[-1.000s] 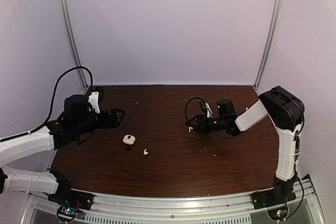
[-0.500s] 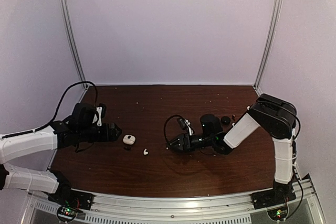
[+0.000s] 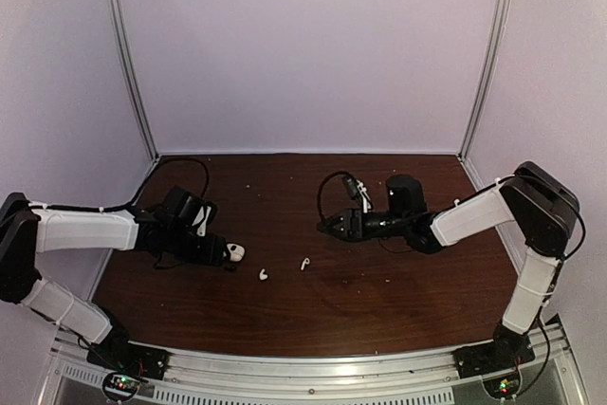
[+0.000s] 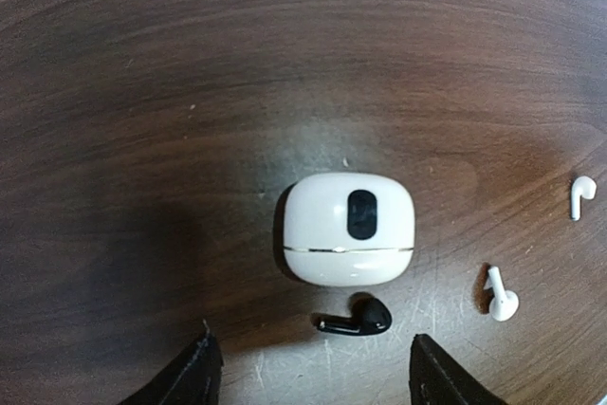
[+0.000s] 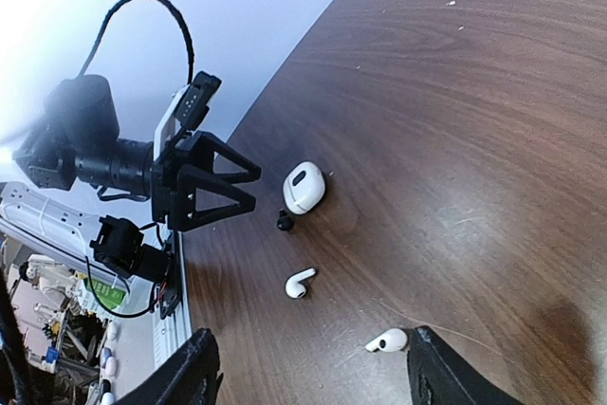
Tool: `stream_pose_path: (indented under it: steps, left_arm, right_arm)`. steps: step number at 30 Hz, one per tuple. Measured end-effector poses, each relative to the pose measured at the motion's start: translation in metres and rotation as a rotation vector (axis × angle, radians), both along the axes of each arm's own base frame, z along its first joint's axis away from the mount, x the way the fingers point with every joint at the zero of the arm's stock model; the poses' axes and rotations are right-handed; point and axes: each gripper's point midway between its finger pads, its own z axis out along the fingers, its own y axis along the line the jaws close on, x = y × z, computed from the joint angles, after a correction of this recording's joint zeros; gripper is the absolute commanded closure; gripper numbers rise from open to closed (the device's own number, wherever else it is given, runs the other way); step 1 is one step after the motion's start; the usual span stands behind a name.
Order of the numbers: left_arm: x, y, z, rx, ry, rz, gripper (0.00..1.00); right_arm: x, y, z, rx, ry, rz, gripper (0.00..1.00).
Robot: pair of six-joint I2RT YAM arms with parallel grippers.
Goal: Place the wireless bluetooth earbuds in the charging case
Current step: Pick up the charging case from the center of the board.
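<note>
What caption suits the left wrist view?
Open left gripper by closed white pebble-shaped plastic case; black plastic earbud beside it, two white plastic earbuds farther off.

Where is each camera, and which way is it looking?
Top external: high behind, looking down on the left arm and right arm.
Left wrist: on the left arm, looking down at the white case; left gripper at the bottom.
Right wrist: on the right arm, facing across the table at the left gripper; right gripper below.
Shared: all show the white case.
</note>
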Motion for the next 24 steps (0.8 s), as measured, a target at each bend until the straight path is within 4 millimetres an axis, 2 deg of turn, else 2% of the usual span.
stream_pose_path:
  steps: [6,16,24]
  left_arm:
    - [0.006,-0.016,-0.006,-0.010,0.001,-0.073,0.26]
    - [0.017,-0.031,-0.026,0.059,0.024,-0.127,0.27]
    - [0.034,-0.041,-0.035,0.131,-0.003,-0.131,0.33]
  right_arm:
    - [0.019,-0.025,0.002,-0.048,-0.029,-0.059,0.29]
    - [0.025,-0.039,-0.007,-0.091,-0.015,-0.080,0.28]
    - [0.043,-0.073,0.009,-0.074,-0.035,-0.165,0.28]
